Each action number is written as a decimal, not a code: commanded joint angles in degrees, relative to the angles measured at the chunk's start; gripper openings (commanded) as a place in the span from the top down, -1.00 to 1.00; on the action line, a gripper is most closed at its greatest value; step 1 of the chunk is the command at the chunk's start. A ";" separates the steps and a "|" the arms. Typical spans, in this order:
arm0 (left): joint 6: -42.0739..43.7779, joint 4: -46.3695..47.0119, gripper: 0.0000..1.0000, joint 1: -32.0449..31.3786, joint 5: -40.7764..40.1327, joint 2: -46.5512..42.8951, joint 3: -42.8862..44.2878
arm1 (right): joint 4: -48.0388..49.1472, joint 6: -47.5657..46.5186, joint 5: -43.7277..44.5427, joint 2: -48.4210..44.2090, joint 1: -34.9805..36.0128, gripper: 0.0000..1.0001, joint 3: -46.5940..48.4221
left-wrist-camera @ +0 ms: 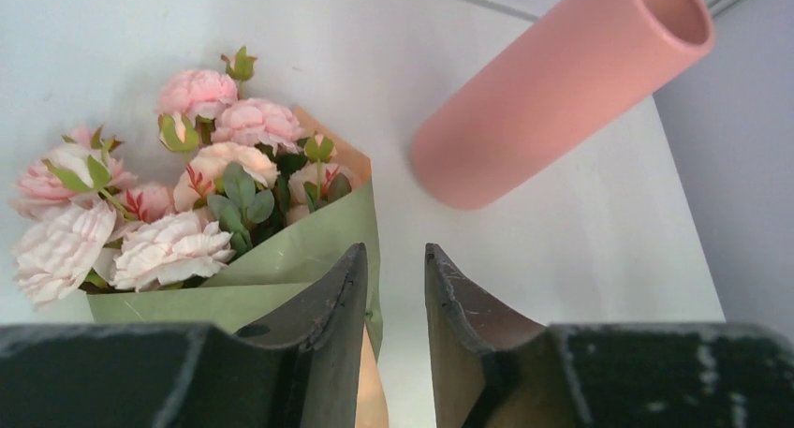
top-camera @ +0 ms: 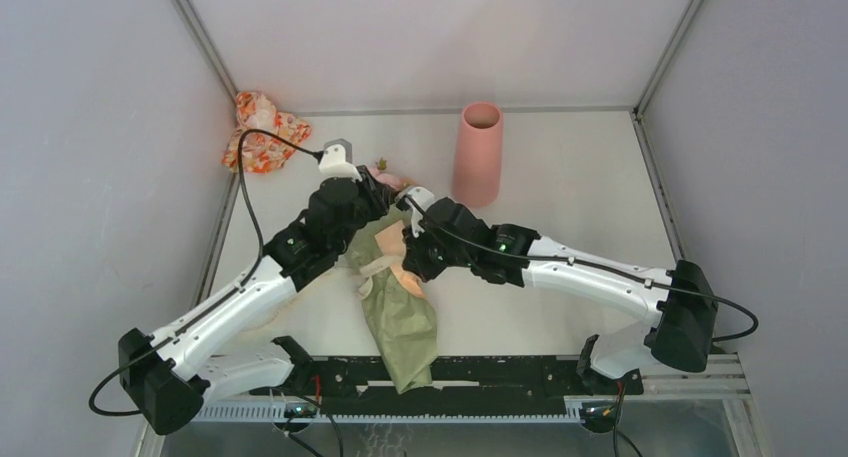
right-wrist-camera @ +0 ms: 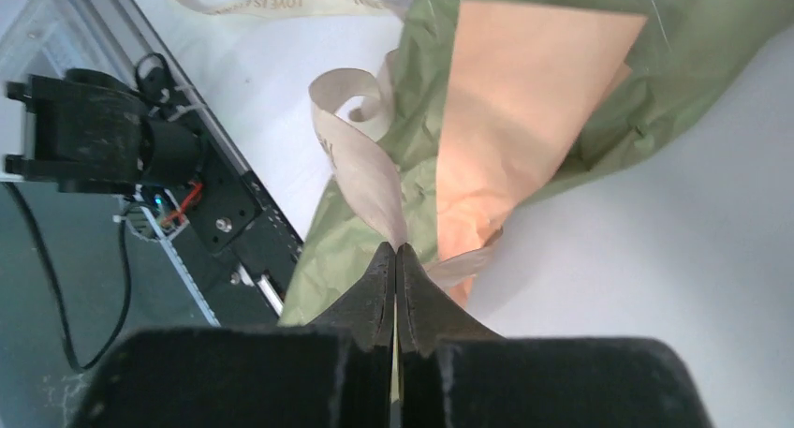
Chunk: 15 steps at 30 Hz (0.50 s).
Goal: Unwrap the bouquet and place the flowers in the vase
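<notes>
The bouquet point(top-camera: 402, 312) lies mid-table, its olive-green and tan-orange paper cone pointing at the near edge. The pink flowers point(left-wrist-camera: 169, 199) sit at its far, wide end, still inside the paper point(left-wrist-camera: 281, 259). My left gripper point(left-wrist-camera: 395, 252) hovers open at the right edge of the wide end, with the paper's edge just inside its left finger and bare table in the gap. My right gripper point(right-wrist-camera: 395, 250) is shut on the cream ribbon point(right-wrist-camera: 360, 166) at the cone's waist point(top-camera: 408, 255). The salmon-pink vase point(top-camera: 478, 155) stands upright at the back, right of the flowers point(top-camera: 388, 178).
A small orange-and-white floral bundle point(top-camera: 262, 132) lies in the back left corner. A loose length of ribbon point(right-wrist-camera: 281, 2) trails on the table. The black mounting rail point(top-camera: 480, 372) runs along the near edge, under the cone's tip. Grey walls close in both sides.
</notes>
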 commanded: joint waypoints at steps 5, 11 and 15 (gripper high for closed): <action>5.75 -3.96 0.31 2.94 -0.85 -3.41 10.25 | -0.06 2.96 6.70 -2.80 -0.63 1.00 -5.87; 4.07 -12.87 0.31 3.00 -2.15 -8.37 13.00 | -5.38 3.95 15.94 -2.44 -4.06 0.97 -7.66; 2.37 -18.36 0.30 2.95 -5.39 -14.74 10.12 | -8.57 4.56 20.25 0.65 -6.50 0.60 -7.58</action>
